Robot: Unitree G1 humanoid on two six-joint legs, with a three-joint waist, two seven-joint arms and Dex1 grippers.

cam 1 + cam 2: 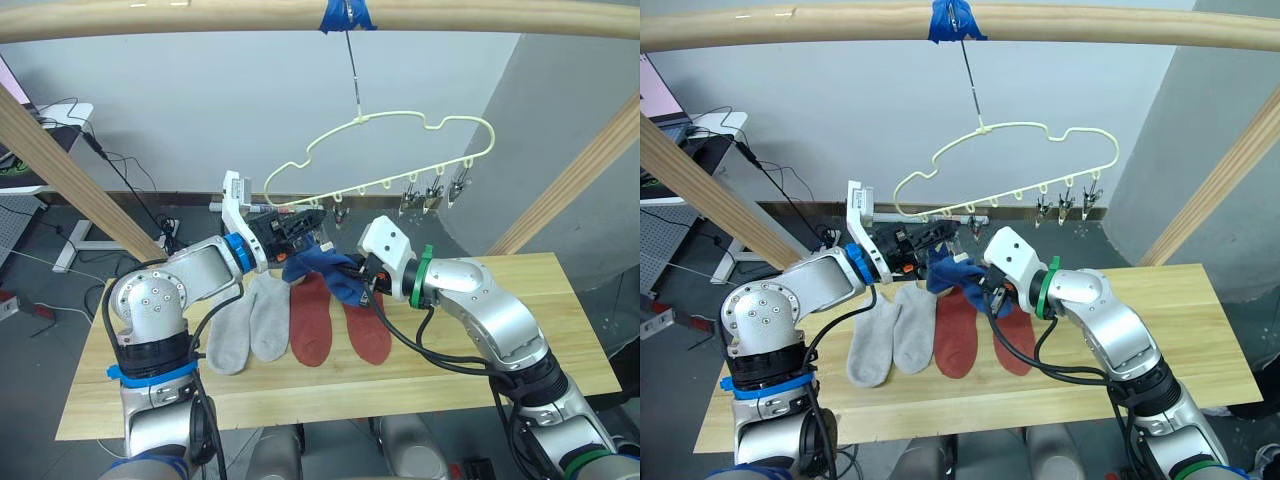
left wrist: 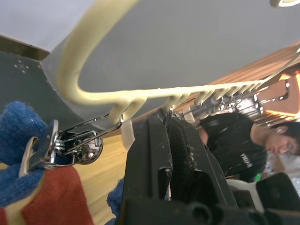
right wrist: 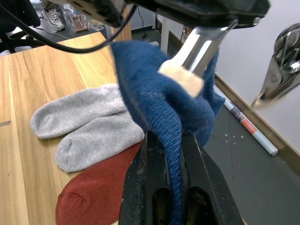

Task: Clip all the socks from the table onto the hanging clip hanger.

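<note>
Blue sock (image 1: pixel 325 268) held up at hanger's left-end clip (image 2: pixel 70 145): right gripper (image 3: pixel 171 154) pinches the fabric to feed it in, left gripper (image 2: pixel 166 140) closed on the clip, squeezing it open. Grey socks (image 1: pixel 250 320) and red socks (image 1: pixel 312 320) wait on table (image 1: pixel 560 330).

The middle of the frame is crowded. The left gripper (image 1: pixel 300 228) and the right gripper (image 1: pixel 352 272) meet there around a blue sock (image 1: pixel 325 268), right under the clip hanger (image 1: pixel 385 160). Grey socks (image 1: pixel 250 320) and red socks (image 1: pixel 335 318) cover the table (image 1: pixel 560 320) below them. The table's right side is open. A wooden beam (image 1: pixel 200 18) crosses the top.
</note>
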